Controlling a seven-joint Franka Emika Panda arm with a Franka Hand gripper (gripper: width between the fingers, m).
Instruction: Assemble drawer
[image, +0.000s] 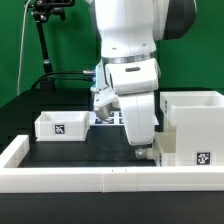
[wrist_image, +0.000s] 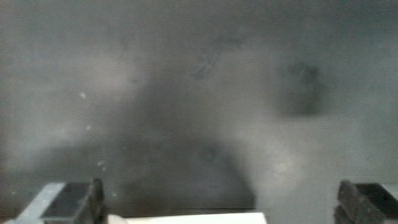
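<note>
The tall white box housing (image: 194, 126) stands at the exterior view's right, with a square tag low on its front. One small white tray (image: 58, 125) with a tag sits at the exterior view's left. My gripper (image: 142, 152) hangs low over the black table just left of the housing. In the wrist view the gripper (wrist_image: 221, 204) is open, its fingers (wrist_image: 71, 202) wide apart with nothing between the pads. A white edge (wrist_image: 178, 217) shows low between the fingers; I cannot tell which part it belongs to. The second tray is not clearly visible.
A long low white wall (image: 90, 178) edges the table at the front and left. The marker board (image: 106, 117) lies behind the arm. A black camera stand (image: 42, 40) rises at the back left.
</note>
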